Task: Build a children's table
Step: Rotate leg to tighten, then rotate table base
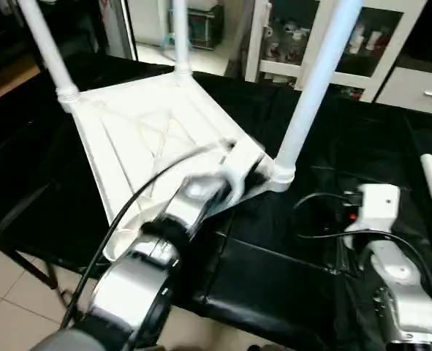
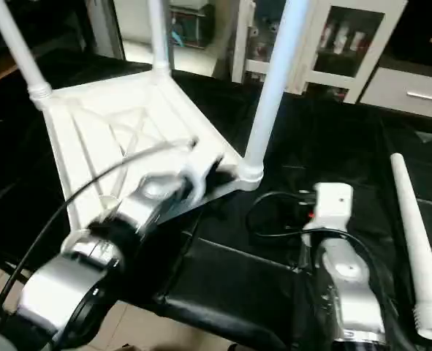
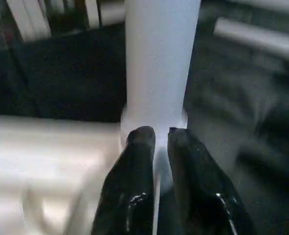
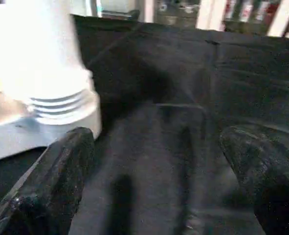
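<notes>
The children's table lies upside down on the black cloth, its white X-ribbed top facing up. Three white legs stand upright in its corners: the back left leg, the back leg and the near right leg. A loose fourth leg lies on the cloth at the right. My left gripper sits at the collar of the near right leg, its fingers a narrow gap apart with white plastic showing between them. My right gripper is wide open over the cloth, just beside that leg's ribbed collar.
The black-cloth work table spans the view, and its near edge drops to tiled floor. Black cables loop by my right wrist. A white glass-front cabinet stands behind.
</notes>
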{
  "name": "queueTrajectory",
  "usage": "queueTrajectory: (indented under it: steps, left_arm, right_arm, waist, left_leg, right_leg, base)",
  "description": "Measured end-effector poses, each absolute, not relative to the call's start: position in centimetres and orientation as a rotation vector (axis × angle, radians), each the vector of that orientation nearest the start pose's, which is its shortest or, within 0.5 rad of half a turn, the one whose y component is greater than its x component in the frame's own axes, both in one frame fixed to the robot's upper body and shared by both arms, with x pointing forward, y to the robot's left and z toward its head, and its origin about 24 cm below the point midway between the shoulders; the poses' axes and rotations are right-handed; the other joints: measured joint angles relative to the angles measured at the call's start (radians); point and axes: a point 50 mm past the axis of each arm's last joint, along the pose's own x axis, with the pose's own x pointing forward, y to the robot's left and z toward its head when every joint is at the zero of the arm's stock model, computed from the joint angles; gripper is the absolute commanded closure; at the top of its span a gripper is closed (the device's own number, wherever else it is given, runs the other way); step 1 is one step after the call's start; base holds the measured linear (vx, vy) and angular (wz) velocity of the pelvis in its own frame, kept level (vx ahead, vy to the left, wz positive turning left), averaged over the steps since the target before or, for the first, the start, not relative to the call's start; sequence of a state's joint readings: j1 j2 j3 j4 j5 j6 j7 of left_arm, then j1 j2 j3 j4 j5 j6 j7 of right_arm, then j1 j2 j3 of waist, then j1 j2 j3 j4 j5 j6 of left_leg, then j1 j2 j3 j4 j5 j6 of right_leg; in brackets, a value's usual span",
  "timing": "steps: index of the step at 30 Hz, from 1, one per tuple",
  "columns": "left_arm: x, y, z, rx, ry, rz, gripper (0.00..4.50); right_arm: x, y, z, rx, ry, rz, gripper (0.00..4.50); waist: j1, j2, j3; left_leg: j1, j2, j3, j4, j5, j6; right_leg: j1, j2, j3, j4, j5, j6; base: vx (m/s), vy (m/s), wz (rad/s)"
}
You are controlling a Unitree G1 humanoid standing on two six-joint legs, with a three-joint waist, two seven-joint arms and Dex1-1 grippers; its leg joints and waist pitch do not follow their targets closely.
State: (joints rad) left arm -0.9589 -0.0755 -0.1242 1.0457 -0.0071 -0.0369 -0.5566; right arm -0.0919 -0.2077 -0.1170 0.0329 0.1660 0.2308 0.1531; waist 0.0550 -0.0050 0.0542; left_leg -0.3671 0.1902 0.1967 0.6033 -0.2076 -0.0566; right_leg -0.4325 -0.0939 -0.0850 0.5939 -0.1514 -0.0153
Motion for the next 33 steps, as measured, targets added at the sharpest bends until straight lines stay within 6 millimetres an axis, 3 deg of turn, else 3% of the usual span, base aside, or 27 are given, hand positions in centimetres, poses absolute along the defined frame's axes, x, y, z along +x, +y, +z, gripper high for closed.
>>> queueTrajectory:
  steps: [4,9,12,14,19,22,33]
  left_arm:
    - [37.1,2.4,9.5,0.118,0.131,-0.895,3.05]
    - [36.4,5.3,9.5,0.076,0.130,-0.990,3.01]
    - [35.7,8.0,10.3,0.149,0.117,-1.044,3.01]
    - [34.7,10.8,11.0,0.229,0.138,-1.081,3.01]
    - [33.0,16.0,12.3,0.366,0.240,-1.088,3.01]
    - [32.4,19.7,13.0,0.463,0.337,-1.004,3.01]
    - [31.8,27.1,14.4,0.665,0.554,-0.644,3.01]
  right_arm:
    - [26.9,-20.1,4.9,0.007,0.155,0.118,0.00]
    - [26.9,-19.7,5.5,0.030,0.145,0.250,0.00]
    - [26.8,-18.2,6.4,0.047,0.117,0.405,0.00]
    - [26.4,-17.5,7.6,0.029,0.093,0.551,0.00]
    - [25.7,-16.6,8.2,0.025,0.094,0.706,0.00]
    - [25.4,-16.6,7.9,0.037,0.111,0.732,0.00]
    - [24.1,-15.8,7.6,0.035,0.163,0.884,0.00]
  waist:
    - [0.000,-0.006,0.002]
    - [0.007,-0.013,0.004]
    - [0.007,-0.014,0.004]
    - [0.004,-0.016,0.005]
    - [0.009,-0.021,0.006]
    - [0.008,-0.025,0.005]
    - [0.006,-0.032,0.001]
  left_leg:
    - [-0.001,0.001,0.000,0.000,0.000,0.000]
    - [0.000,0.001,-0.001,0.001,0.000,0.001]
    - [0.000,0.002,0.000,0.003,0.000,0.001]
    - [0.001,0.003,0.000,0.003,0.000,0.001]
    - [0.002,0.003,0.001,0.004,-0.001,-0.003]
    - [0.003,0.003,0.001,0.005,-0.002,-0.005]
    - [0.005,0.002,0.000,0.004,0.000,-0.011]
  right_leg:
    - [-0.001,0.000,-0.001,0.000,0.000,0.000]
    - [-0.003,0.000,-0.001,0.001,0.001,-0.002]
    - [-0.003,0.000,-0.001,0.002,0.001,-0.002]
    - [-0.003,0.000,-0.001,0.004,0.001,-0.002]
    - [-0.001,0.000,0.000,0.005,0.001,-0.003]
    - [-0.001,0.000,0.001,0.006,0.001,-0.003]
    - [0.000,0.002,0.006,0.009,0.001,-0.002]
  base:
    - [0.000,0.000,0.00]
    - [0.000,0.000,0.00]
    - [0.000,0.000,0.00]
    - [0.000,0.000,0.00]
    - [0.000,0.000,0.00]
    - [0.000,0.000,0.00]
    - [0.000,0.000,0.00]
